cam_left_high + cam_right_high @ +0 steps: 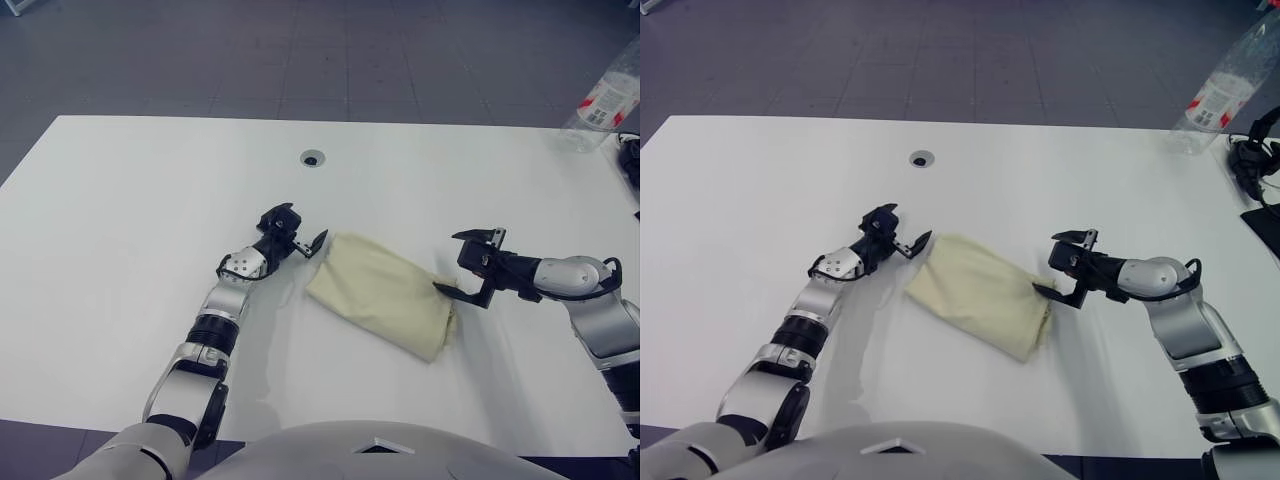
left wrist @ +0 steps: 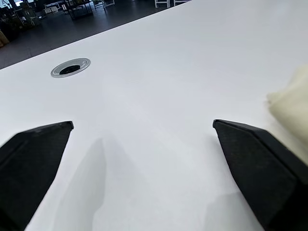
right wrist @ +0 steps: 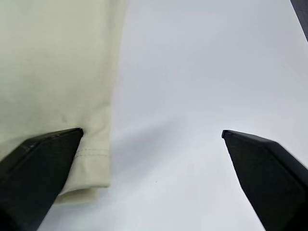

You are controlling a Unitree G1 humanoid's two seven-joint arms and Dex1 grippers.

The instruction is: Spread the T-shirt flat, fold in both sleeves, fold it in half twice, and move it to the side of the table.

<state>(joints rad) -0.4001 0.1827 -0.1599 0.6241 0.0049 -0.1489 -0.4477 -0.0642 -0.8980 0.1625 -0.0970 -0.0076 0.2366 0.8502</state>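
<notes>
T-shirt point(image 1: 380, 295) lies folded between left gripper point(image 1: 306, 224) and right gripper point(image 1: 447, 262), both wide open.

You've got a white table point(image 1: 120, 250) with a round cable hole point(image 1: 313, 158) near its far edge, grey tiled floor point(image 1: 300, 50) beyond, a plastic bottle point(image 1: 1225, 90) at the far right corner, dark furniture point(image 2: 29, 12) far off.

A: Lighting?
B: Bright, even, from overhead. White bench point(image 1: 120, 250) reads very bright, slight sheen.
A: Shadows?
B: Soft, pale: beside the left arm point(image 1: 215, 330), below the right tool point(image 1: 447, 262), under the left tool point(image 2: 143, 123). Floor point(image 1: 300, 50) behind is dimmer.
</notes>
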